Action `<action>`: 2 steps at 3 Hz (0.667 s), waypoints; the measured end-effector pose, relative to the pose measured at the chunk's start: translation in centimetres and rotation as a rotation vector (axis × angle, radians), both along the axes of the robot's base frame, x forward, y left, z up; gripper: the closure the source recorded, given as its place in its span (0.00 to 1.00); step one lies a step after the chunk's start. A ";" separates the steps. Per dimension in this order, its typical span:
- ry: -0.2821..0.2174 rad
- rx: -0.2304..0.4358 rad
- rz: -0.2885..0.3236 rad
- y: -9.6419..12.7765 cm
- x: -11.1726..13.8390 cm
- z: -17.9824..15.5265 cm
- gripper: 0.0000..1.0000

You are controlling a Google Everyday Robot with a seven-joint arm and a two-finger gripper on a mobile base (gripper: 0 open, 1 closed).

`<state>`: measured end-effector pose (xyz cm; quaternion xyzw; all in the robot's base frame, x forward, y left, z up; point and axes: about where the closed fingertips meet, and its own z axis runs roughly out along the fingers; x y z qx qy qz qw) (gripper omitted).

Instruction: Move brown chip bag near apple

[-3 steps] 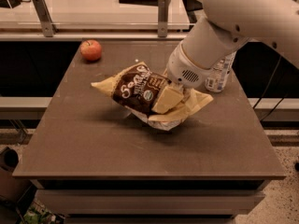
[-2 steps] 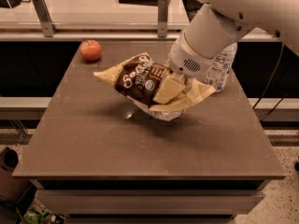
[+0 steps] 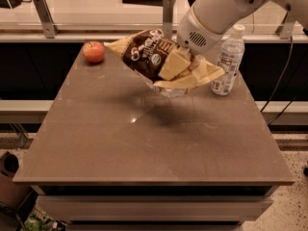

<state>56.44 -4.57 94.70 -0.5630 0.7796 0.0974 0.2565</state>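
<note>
Since a second ago the brown chip bag (image 3: 155, 57) has risen off the table (image 3: 144, 158) and travelled toward the far edge, so it now hangs in the air over the far middle of the top with its shadow (image 3: 163, 113) lying on the surface below. Its pale yellow left end points toward the apple (image 3: 94, 51), which sits at the far left corner, near the bag but not touching it. The gripper (image 3: 182, 61) is at the bag's right half, reaching down from the bulky white arm (image 3: 211, 13); its fingers are closed on the bag's crumpled right side, which is why the bag stays aloft. The grip looks off-centre, so the free left part could sag or the slick film could slide out of the pinch on the way over. A low sweep to the left could also nudge the round apple and roll it toward the table's edge. On the right, a water bottle (image 3: 228, 61) stands upright just beside the bag's yellow right end, and a swing that way might tip it. The bag is crinkled, glossy film with a dark brown middle and white lettering; the apple is smooth and red-orange; the bottle is clear plastic; the table is flat, matte brown.
</note>
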 end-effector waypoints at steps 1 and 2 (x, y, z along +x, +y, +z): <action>-0.010 0.011 -0.048 0.0 2.4 1.7 1.00; -0.013 0.014 -0.049 1.1 4.7 2.8 1.00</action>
